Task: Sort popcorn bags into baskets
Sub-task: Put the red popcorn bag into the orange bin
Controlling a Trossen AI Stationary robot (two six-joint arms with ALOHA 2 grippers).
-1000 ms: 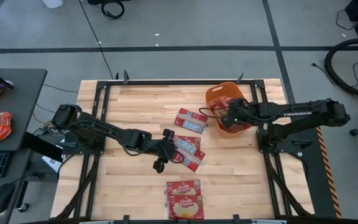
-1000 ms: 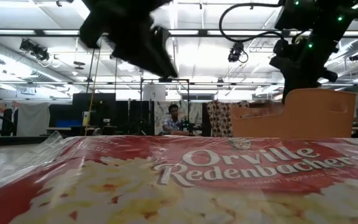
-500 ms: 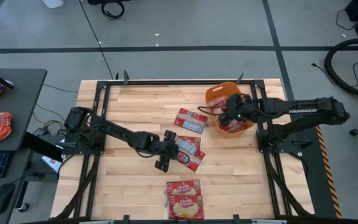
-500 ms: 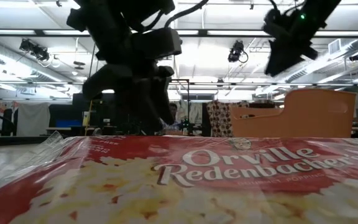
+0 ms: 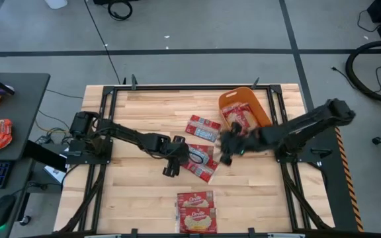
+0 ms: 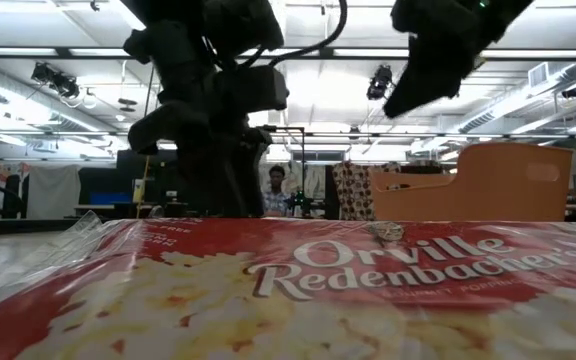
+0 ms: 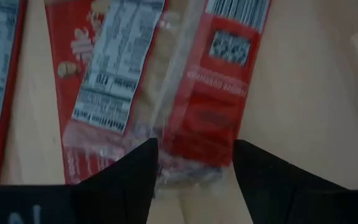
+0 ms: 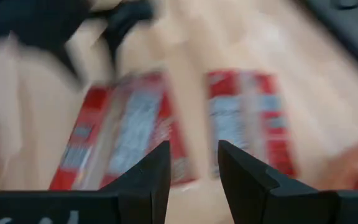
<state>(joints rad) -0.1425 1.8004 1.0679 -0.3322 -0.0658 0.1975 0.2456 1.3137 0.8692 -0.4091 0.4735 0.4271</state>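
— Wooden planks make up the desk (image 5: 144, 106), with grey floor around it and a dark side table at the far left. Where do the popcorn bags sit?

— One popcorn bag (image 5: 203, 128) lies flat near the middle. Two more overlap just below it (image 5: 200, 161), and another pair (image 5: 196, 210) lies at the near edge, so close to the low camera that the top one fills that view (image 6: 298, 290). Two more bags rest inside the orange basket (image 5: 262, 106) at the far right of the desk.

— And the left hand?

— The left hand (image 5: 174, 165) is down at the left end of the overlapping pair, fingers partly open. Its wrist camera shows the crinkled clear end of a bag (image 7: 185, 112), back label up, lying between the fingers (image 7: 129, 180), not clenched.

— The right one?

— The right hand (image 5: 224, 149) hangs over the desk between the basket and the middle bags, fingers parted and holding nothing. Its own view looks across at two bags (image 8: 129, 130) showing their white backs.
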